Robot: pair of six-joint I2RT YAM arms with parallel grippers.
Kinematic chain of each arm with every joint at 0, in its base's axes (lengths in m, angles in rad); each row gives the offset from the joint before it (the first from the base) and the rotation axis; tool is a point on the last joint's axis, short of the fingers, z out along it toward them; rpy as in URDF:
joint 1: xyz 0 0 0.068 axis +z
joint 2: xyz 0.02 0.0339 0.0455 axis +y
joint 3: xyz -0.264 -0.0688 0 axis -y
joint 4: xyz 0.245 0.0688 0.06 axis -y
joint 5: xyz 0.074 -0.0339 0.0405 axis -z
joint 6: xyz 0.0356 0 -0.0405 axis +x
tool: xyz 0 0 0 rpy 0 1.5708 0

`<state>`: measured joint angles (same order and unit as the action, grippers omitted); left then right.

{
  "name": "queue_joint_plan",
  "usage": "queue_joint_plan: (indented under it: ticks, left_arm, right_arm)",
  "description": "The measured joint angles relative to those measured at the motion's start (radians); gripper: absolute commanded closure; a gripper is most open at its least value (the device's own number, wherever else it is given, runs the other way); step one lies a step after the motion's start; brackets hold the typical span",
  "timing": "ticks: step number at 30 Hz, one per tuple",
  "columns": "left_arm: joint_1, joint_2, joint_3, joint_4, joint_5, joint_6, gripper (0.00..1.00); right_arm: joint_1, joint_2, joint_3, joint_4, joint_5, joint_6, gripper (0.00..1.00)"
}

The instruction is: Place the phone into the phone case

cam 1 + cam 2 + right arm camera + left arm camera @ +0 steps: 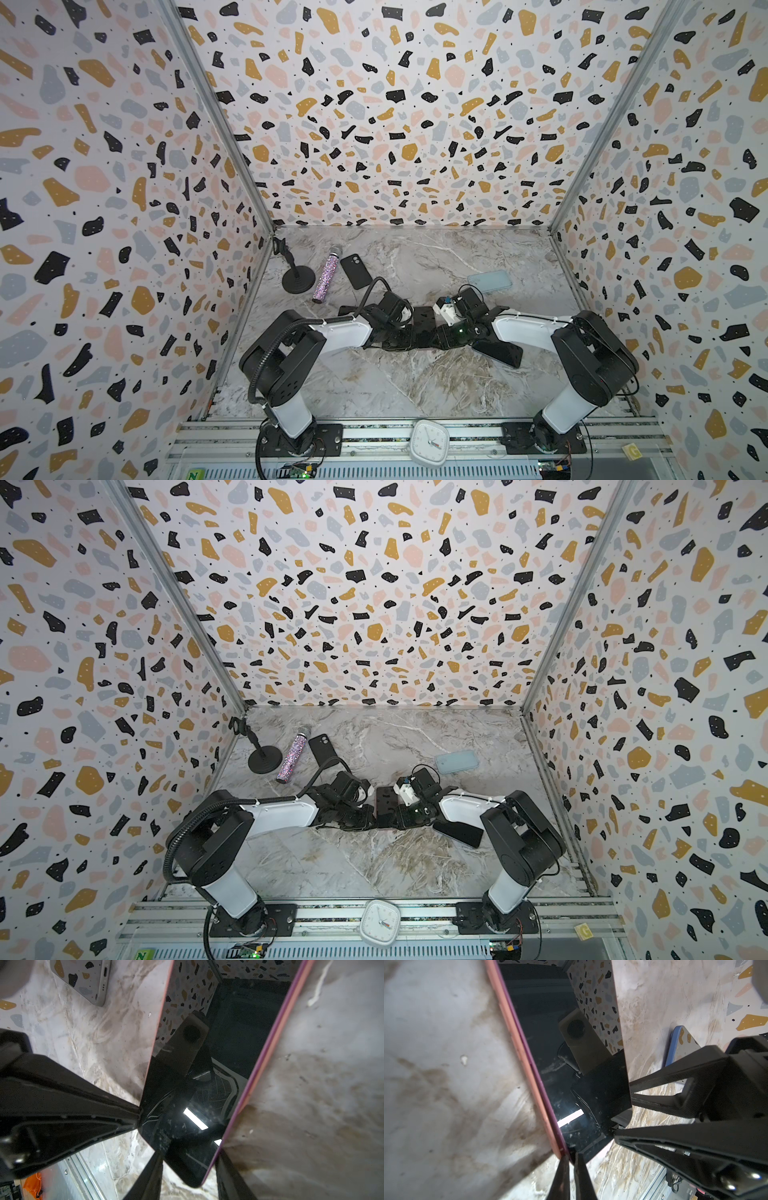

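Two holds on phone [560, 1084]: my left gripper [571, 1159] pinches its corner, right gripper [189, 1155] clamps its width. Black screen, pink rim.

Left arm [345, 332] and right arm [523, 332] both reach inward, forearms low, wrists nearly meeting at centre. Left tool [571, 1156] is pinched tight; right tool [190, 1159] faces it, jaws partway apart.

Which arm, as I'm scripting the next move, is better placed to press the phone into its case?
Right, probably: the right gripper grips the phone across its width and could push it down, while the left gripper is shut on the pink case rim, steadying it.
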<state>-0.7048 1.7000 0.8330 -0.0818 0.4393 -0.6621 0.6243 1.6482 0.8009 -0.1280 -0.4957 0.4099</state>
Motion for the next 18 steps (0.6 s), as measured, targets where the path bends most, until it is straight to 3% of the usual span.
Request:
queue_joint_plan:
  ticks: [18]
  left_arm:
    - [0.004,0.008,0.000,0.010,0.009,0.000,0.99]
  right_arm:
    - [0.024,-0.005,0.000,0.001,0.045,0.027,0.59]
